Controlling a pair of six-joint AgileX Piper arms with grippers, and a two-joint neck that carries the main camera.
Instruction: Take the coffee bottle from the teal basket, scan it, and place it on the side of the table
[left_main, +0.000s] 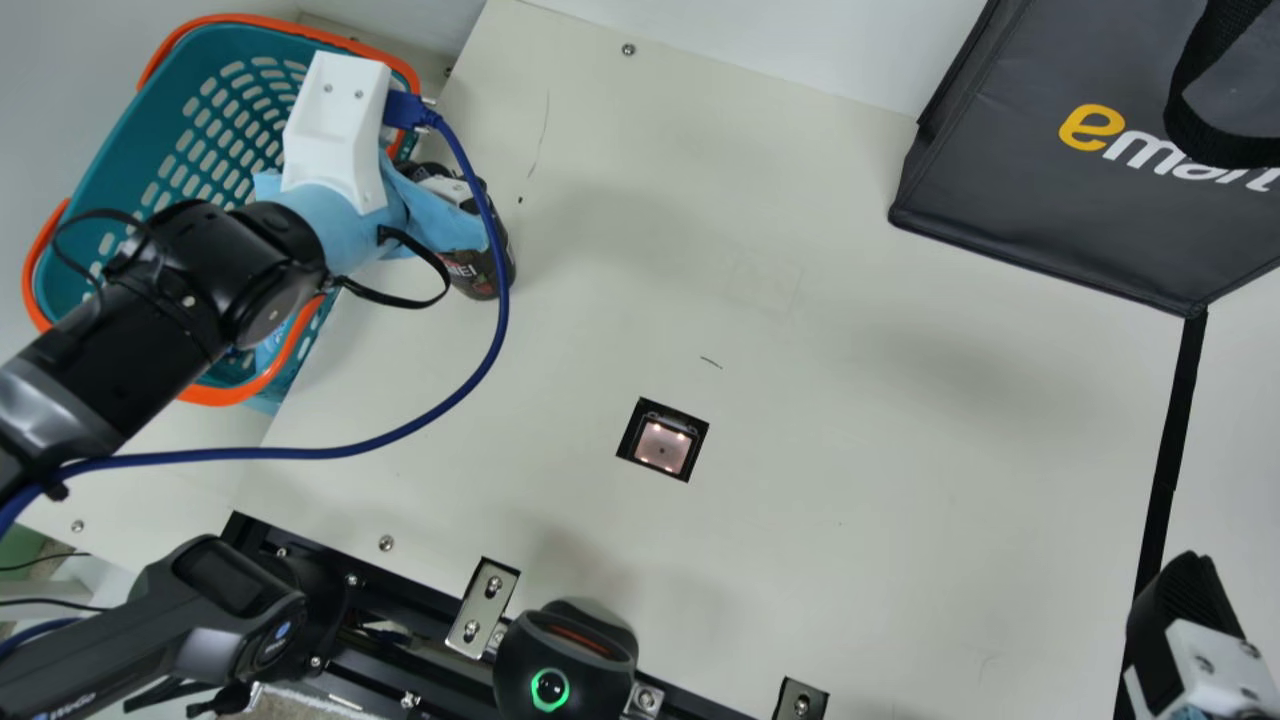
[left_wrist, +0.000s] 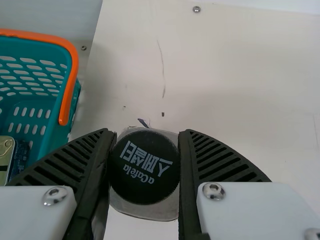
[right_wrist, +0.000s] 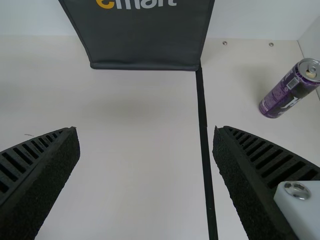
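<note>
In the main view my left gripper (left_main: 452, 190) is at the upper left, beside the teal basket (left_main: 228, 394), with the dark coffee bottle (left_main: 478, 268) at it, over the table's left part. In the left wrist view, the bottle's round black cap (left_wrist: 144, 167) sits between the two fingers of my left gripper (left_wrist: 146, 134), both pressed against it. The teal basket (left_wrist: 70, 92) stands to one side there. A square scanner window (left_main: 662, 446) glows in the tabletop. At the main view's lower right corner is my right gripper (left_main: 1185, 610); its fingers stand wide apart in the right wrist view (right_wrist: 146, 132).
A black bag (left_main: 1060, 190) stands at the back right. A purple can (right_wrist: 287, 92) is beyond the black strip (right_wrist: 204, 125) on the table. A dark device with a green ring (left_main: 562, 662) is at the front edge. Inside the basket lies a metal-topped item (left_wrist: 6, 152).
</note>
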